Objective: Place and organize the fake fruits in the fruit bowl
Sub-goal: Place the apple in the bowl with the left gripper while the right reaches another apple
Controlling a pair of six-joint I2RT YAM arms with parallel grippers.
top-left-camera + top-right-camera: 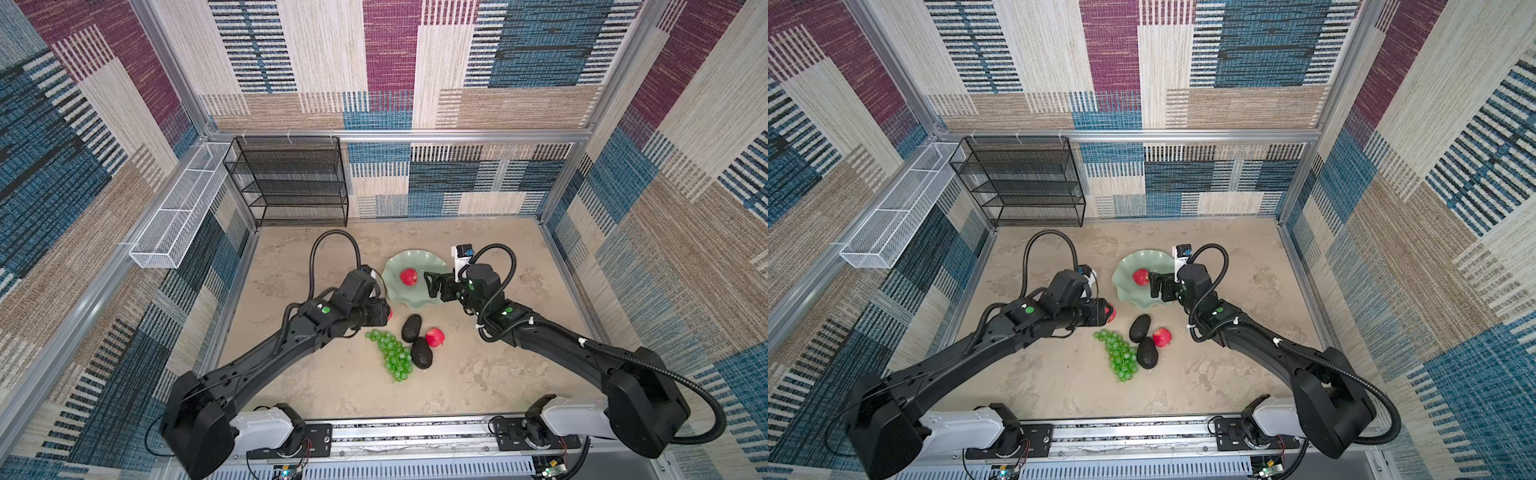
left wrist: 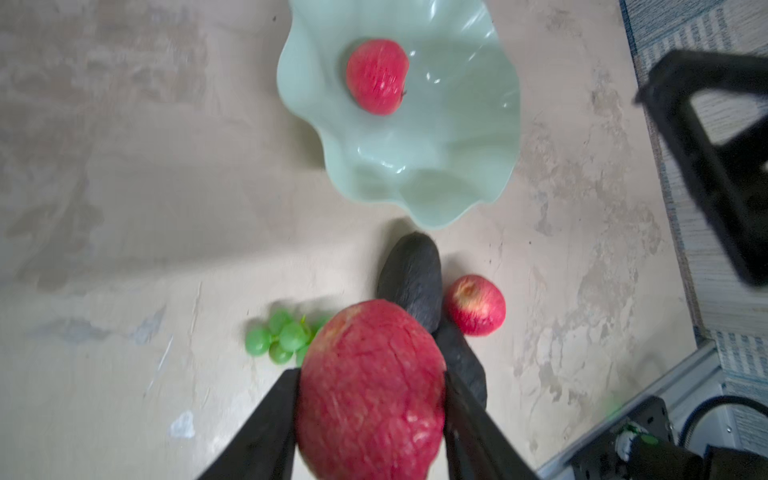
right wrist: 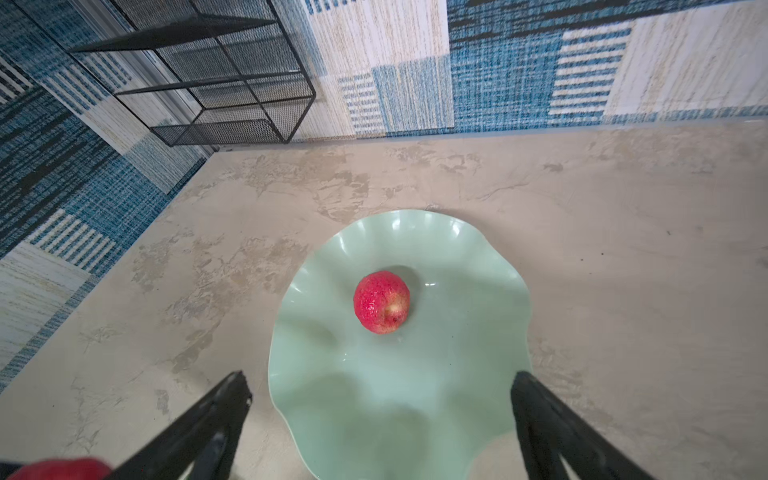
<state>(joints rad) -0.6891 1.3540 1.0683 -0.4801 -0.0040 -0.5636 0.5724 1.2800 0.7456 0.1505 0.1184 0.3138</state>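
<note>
Fruit is split between bowl and table. We see the left gripper clamped on a red apple, jaws pressed to both its sides, left of centre in both top views. The right gripper hangs over the fruit bowl, jaws spread wide with nothing between them. The bowl sits just below the frame's centre, a second apple inside it. Below it on the table lie the upper avocado, the lower avocado, a third apple just beside them, and the grapes to their left.
</note>
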